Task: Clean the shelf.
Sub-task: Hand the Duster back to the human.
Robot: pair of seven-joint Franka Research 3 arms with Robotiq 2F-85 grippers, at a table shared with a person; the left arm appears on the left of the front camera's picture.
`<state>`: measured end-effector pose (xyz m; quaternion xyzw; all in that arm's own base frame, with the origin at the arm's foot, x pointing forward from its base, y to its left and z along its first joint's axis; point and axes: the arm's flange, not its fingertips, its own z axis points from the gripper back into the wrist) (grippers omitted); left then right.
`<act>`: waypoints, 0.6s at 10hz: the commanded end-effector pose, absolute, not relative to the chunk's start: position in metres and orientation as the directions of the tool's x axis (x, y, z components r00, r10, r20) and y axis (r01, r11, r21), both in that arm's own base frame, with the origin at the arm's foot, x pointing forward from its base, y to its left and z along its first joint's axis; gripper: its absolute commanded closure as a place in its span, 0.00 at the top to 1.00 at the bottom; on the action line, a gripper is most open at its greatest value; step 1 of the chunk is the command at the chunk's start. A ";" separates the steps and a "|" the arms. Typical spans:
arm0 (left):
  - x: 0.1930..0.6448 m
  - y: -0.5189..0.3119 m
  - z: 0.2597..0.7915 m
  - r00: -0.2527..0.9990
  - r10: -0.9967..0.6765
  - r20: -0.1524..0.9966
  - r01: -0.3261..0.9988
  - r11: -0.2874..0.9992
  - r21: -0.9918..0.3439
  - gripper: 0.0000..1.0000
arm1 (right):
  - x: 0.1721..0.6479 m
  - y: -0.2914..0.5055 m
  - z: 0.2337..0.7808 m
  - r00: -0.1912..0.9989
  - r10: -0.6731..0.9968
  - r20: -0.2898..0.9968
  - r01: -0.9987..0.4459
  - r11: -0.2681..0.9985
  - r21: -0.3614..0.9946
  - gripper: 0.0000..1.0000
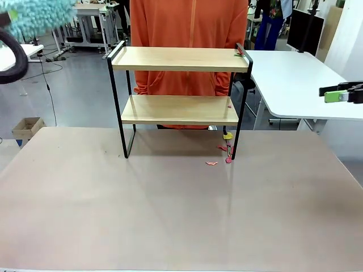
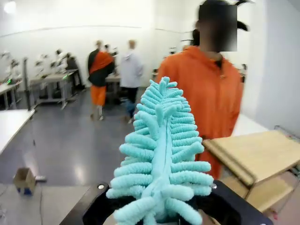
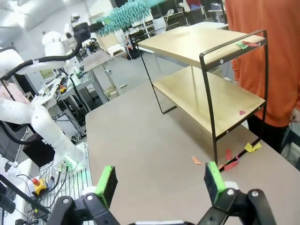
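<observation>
We hold the teal duster (image 2: 161, 164) clamped in our left gripper (image 2: 159, 208), raised upper left above the shelf (image 1: 180, 59), presumably to sweep its scraps (image 1: 240, 52); right gripper (image 3: 161, 182) gapes empty.

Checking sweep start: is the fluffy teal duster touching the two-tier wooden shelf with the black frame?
Apart. In the right wrist view the teal duster in the left gripper hangs in the air, clear floor showing between it and the shelf.

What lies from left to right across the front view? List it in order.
Teal duster in the left gripper → cardboard box on the floor → shelf → paper scraps by its right leg → side table → right gripper.
</observation>
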<state>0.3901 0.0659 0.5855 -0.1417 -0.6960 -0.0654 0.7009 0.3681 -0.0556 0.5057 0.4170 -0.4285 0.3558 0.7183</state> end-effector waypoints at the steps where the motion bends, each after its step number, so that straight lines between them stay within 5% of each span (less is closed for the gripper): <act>1: 0.413 0.060 0.550 0.029 0.090 0.996 0.168 0.981 -0.093 0.19 | 0.369 -0.058 0.509 0.378 0.157 0.913 -0.873 0.390 0.294 1.00; 6: 0.396 0.054 0.434 0.102 0.067 0.992 0.037 0.997 -0.071 0.19 | 0.369 -0.058 0.509 0.378 0.157 0.913 -0.873 0.390 0.294 1.00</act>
